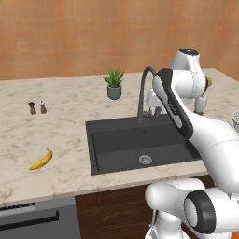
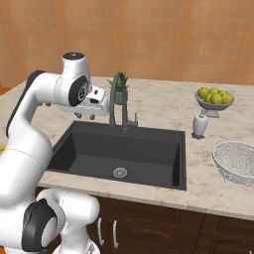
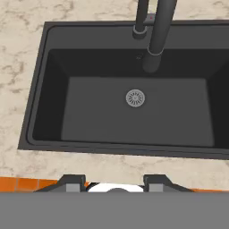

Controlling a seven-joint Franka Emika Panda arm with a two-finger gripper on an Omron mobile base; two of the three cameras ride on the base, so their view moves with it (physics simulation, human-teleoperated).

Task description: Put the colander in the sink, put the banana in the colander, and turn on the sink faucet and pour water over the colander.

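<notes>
Landmark: the sink, black basin, nothing in it, round drain bare. Nothing of the task looks done yet.

Gripper hangs high over the sink's middle, in front of the sink faucet, pointing down; in the hand view it looks straight into the basin, with the spout crossing the top. Its fingers stand wide apart, nothing between them, so open and carrying nothing.

Colander sits on the counter well right of the sink, past its right rim, near the front edge (mesh bowl upright, opening up). So the first pick lies to the gripper's right, across about half the basin width. Judgement: the arm must swing right and drop to a rim or handle; handles too small to locate well here.

Banana lies on the counter left of the sink, well apart from its left rim, long axis diagonal, running from front-left to back-right. Opposite side from the colander.

Fruit bowl and a small white bottle stand behind the colander, right of the sink; potted plant behind the sink.
</notes>
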